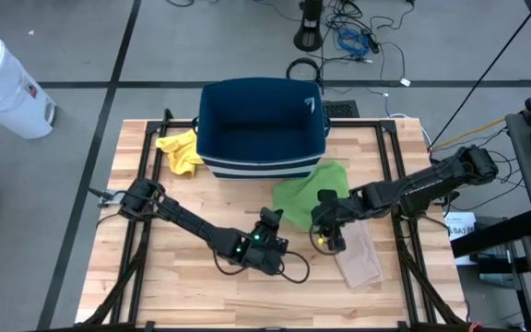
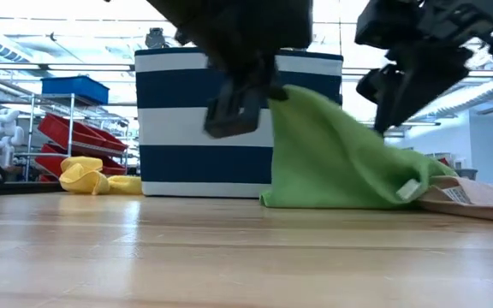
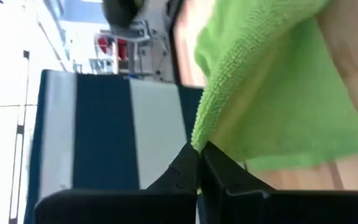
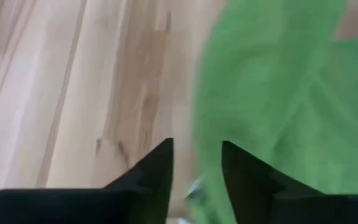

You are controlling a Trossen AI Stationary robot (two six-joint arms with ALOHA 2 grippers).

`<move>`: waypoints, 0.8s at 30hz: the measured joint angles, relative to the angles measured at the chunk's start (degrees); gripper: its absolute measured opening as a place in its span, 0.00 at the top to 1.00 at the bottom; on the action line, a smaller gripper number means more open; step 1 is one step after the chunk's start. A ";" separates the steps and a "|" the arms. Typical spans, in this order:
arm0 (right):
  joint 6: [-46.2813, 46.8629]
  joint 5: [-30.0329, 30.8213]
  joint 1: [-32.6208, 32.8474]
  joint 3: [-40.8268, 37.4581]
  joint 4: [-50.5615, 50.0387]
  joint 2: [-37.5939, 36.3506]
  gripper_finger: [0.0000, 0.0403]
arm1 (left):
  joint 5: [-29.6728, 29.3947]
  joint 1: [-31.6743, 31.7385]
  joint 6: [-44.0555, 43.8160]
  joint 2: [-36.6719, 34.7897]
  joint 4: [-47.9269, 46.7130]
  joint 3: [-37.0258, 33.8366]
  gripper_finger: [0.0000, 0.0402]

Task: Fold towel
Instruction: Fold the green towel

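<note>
A green towel [image 1: 313,187] lies on the wooden table in front of a blue and white striped basket [image 1: 261,129]. My left gripper [image 3: 199,150] is shut on the towel's left corner, which stands raised. From there the cloth slopes down in the low view to its lower edge [image 2: 349,201] on the table. My right gripper [image 4: 197,163] hovers open over the towel's right part, nothing between its fingers. My left gripper pinches the green towel's raised corner [image 3: 199,134] between its two fingertips, coming nearly level from the table's near left side. One layer or several, I cannot tell. That corner [image 2: 279,92] is lifted clear, and the rest of the towel slopes down onto the table.
A beige towel [image 1: 358,260] lies on the table to the right of the green one, near my right gripper. A yellow cloth [image 1: 181,152] is bunched left of the basket. Bare wood stretches along the near and left parts of the table.
</note>
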 joint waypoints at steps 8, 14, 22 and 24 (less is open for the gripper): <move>0.72 4.28 5.51 0.00 -2.72 0.02 0.60 | 2.99 0.00 -16.44 0.00 -15.91 0.00 1.00; -2.51 7.62 8.09 0.00 -2.98 1.66 0.65 | 4.47 -0.11 -18.64 0.00 -16.96 0.00 1.00; -2.35 12.60 8.88 0.00 -7.67 8.14 0.72 | 4.49 -0.11 -18.83 0.00 -16.96 0.00 1.00; -2.54 15.10 8.79 0.00 -7.38 10.01 0.73 | 4.49 -0.11 -18.83 0.00 -16.96 0.00 1.00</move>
